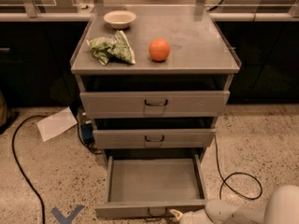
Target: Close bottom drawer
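The bottom drawer (154, 181) of the grey metal cabinet is pulled far out, an empty shallow tray. Its flat front panel (126, 210) with a small dark loop handle (157, 213) sits at the lower edge of the camera view. My gripper (175, 214) comes in from the lower right on a white arm (233, 213). Its tip lies right next to the handle, at the front panel. The middle drawer (154, 138) and the top drawer (154, 103) above stand slightly out.
On the cabinet top (201, 36) lie a white bowl (120, 18), a green crumpled bag (112, 49) and an orange (159, 49). A black cable (238, 183) loops on the floor at right; another cable (21, 171) and a paper sheet (56, 123) lie at left.
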Controlling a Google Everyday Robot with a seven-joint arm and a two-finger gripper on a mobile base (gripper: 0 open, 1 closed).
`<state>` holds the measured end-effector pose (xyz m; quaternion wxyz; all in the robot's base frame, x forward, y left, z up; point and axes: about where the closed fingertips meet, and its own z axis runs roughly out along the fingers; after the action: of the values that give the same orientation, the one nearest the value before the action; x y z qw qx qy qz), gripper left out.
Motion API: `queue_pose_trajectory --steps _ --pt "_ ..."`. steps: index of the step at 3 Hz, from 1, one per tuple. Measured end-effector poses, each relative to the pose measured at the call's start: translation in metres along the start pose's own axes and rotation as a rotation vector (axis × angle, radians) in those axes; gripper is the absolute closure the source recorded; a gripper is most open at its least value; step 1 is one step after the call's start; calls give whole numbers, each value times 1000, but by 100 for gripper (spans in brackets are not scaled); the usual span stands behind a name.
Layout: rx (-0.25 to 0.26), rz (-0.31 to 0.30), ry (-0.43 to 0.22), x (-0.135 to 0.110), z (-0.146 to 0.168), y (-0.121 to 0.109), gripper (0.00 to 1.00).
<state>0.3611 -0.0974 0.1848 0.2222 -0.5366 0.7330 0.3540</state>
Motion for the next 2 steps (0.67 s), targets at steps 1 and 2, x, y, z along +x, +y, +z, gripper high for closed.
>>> queue_pose_trajectory --steps 1,2 --pt "25 -9 28 5 -10 -53 0" --pt "25 -9 28 5 -10 -53 0"
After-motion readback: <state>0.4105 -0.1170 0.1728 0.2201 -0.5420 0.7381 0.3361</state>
